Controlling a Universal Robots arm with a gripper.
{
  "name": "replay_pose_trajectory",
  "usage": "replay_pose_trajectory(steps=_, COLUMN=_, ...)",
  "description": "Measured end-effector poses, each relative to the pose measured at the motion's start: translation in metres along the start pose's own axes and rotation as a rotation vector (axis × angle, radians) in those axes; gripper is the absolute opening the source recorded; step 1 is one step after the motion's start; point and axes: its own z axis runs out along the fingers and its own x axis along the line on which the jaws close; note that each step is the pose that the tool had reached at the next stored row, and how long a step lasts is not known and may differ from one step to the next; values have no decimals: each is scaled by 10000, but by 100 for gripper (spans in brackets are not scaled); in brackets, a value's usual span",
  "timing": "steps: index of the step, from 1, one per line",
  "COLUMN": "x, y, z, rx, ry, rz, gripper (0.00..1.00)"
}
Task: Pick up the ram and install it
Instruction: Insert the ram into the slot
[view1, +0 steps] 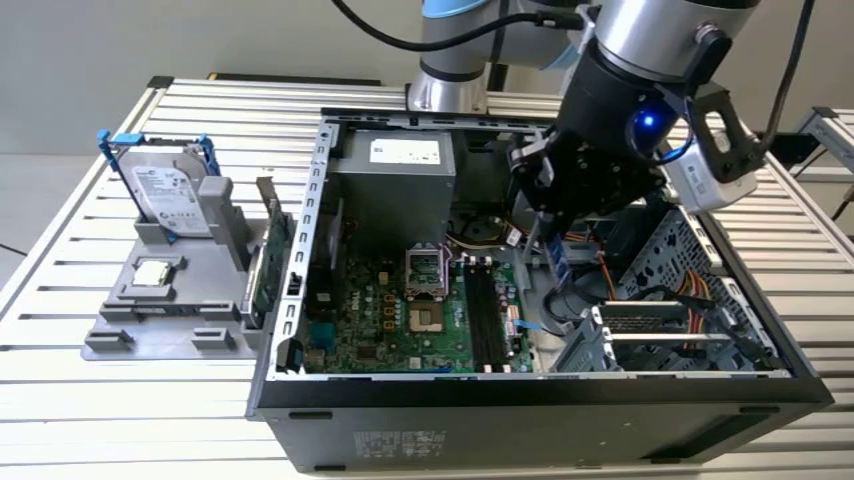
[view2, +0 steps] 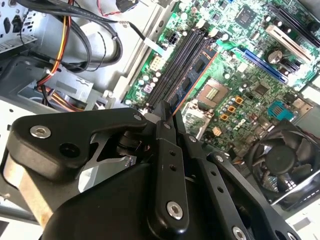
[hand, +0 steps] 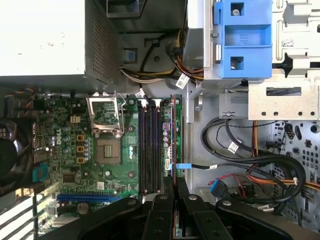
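Gripper (view1: 553, 248) clenched on the ram (view1: 558, 265), held edge-down inside the open computer case (view1: 534, 410) on the table (view1: 134, 400). In both wrist views, ram (hand: 175, 130) (view2: 192, 72) thin and dark blue-green with black chips and an orange-lit edge, pinched between the gripper (hand: 175, 184) (view2: 167, 114) fingers, running parallel to and just beside the black memory slots (hand: 150, 145) of the green motherboard (hand: 117, 167). Seated or not: cannot tell. White label on power supply (view1: 394, 170), pale label on hard drive (view1: 174, 195); print too small to make out.
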Motion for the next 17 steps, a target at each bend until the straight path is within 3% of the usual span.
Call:
replay_pose_trajectory(steps=8, x=0, y=1, z=24, rx=-1, ry=-1, rz=25, gripper=0)
replay_pose_trajectory(steps=17, x=-2, y=1, z=64, rx=-3, ry=-57, rz=24, gripper=0)
